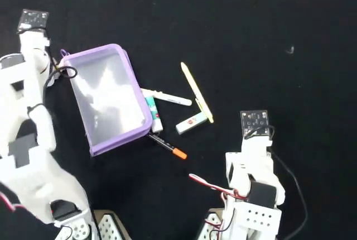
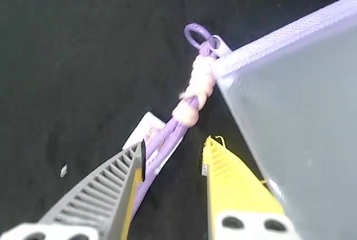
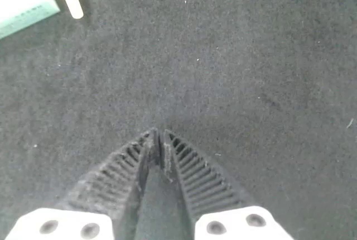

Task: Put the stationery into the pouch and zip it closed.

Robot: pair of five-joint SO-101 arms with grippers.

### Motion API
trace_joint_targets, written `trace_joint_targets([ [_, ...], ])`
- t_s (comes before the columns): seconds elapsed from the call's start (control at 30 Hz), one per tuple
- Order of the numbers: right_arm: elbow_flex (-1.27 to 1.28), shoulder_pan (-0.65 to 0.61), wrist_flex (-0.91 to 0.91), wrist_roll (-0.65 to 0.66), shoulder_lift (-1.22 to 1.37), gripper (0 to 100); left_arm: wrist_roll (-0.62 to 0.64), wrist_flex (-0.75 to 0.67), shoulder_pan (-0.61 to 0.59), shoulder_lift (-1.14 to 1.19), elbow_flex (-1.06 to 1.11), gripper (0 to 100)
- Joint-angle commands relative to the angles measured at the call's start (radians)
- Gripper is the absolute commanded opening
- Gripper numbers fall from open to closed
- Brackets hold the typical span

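Left pincer part open, pouch corner just beside.

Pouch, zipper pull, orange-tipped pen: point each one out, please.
pouch [image 1: 109,97], high view, middle of its clear face.
zipper pull [image 2: 201,78], left wrist view, on the pale beads of its cord.
orange-tipped pen [image 1: 167,145], high view, middle of its dark barrel.
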Motion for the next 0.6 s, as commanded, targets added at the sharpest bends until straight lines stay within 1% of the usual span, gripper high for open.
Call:
trace_joint_targets([
  [0.0,-0.004,0.015,0.005,0.002,-0.064,1.2,0.014,-0.009,0.018,0.133,-0.205,18],
  [0.23,-0.004,0.015,0.005,0.002,-0.064,1.2,0.012,-0.009,0.025,0.313,-0.363,18],
  [0.47,-0.004,0.015,0.005,0.002,-0.064,1.2,0.012,-0.009,0.025,0.394,-0.386,18],
  [0.5,-0.004,0.015,0.005,0.002,-0.064,1.2,0.012,-0.009,0.025,0.4,-0.384,17],
  [0.57,-0.004,0.015,0.005,0.002,-0.064,1.2,0.012,-0.009,0.025,0.41,-0.384,11],
])
